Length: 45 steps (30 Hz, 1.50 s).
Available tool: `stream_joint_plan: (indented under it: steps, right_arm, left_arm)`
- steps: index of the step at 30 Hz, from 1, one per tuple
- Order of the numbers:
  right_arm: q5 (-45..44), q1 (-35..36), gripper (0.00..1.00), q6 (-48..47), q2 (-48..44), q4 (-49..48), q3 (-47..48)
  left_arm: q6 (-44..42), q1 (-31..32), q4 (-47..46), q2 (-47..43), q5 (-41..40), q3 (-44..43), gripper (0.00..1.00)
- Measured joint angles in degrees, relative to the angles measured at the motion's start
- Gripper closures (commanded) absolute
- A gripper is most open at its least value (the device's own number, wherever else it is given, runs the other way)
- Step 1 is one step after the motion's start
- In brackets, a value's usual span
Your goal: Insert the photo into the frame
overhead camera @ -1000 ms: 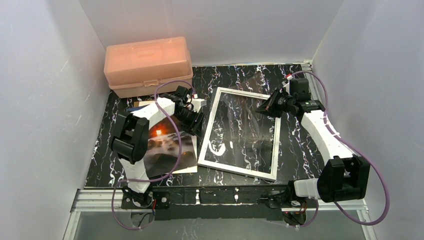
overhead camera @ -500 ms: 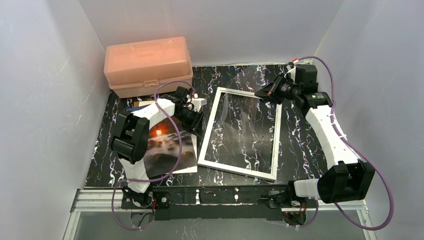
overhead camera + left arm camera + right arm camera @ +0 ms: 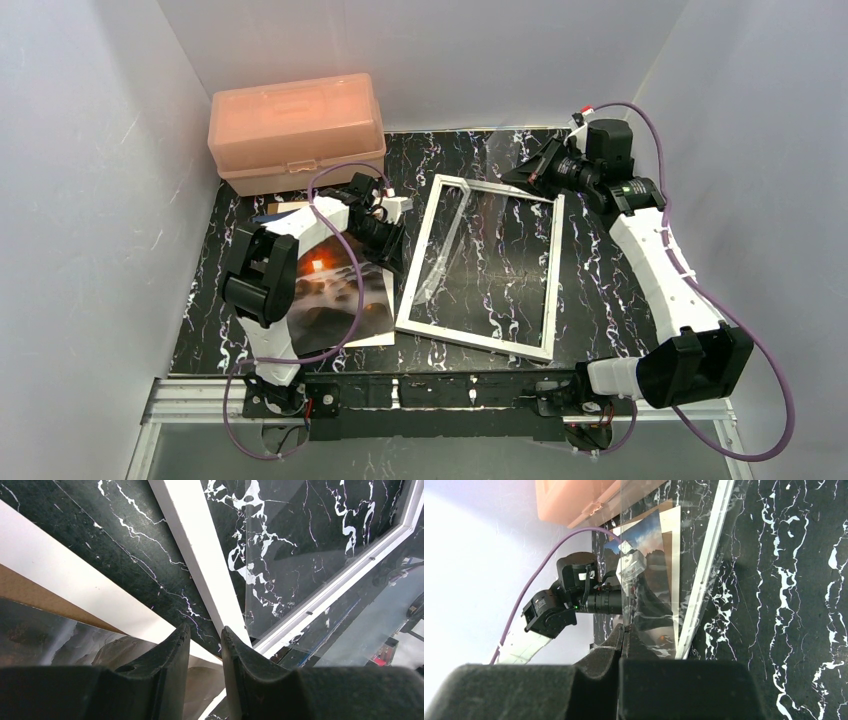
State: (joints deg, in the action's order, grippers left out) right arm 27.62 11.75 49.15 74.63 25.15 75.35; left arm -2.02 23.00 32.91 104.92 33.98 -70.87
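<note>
The white frame [image 3: 421,262] lies flat mid-table, its rail also in the left wrist view [image 3: 199,562] and the right wrist view [image 3: 707,575]. Its clear pane [image 3: 492,225] is tilted up, the far edge raised. My right gripper [image 3: 522,176] is shut on that edge [image 3: 622,627]. The sunset photo [image 3: 335,290] lies face up left of the frame, apart from it. Between photo and frame, my left gripper [image 3: 394,250] hovers low over the table. Its jaws stand a narrow gap apart [image 3: 205,632] with nothing between them.
A salmon-pink plastic box [image 3: 295,125] stands at the back left. A brown cardboard backing board [image 3: 284,207] lies partly under the photo, near the left arm. Grey walls close in both sides and the back.
My right gripper has risen and moved toward the back with the pane, tilting its far edge up off the frame. The left arm has not moved.
</note>
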Motion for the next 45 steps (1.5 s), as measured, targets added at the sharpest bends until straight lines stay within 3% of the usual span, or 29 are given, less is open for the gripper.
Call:
stream_joint_plan:
  steps: [45]
  right_arm:
    - [2.6, 7.3, 0.99, 3.2, 1.6, -7.4, 2.8]
  left_arm:
    - [0.2, -1.7, 1.9, 0.0, 0.1, -0.4, 0.75]
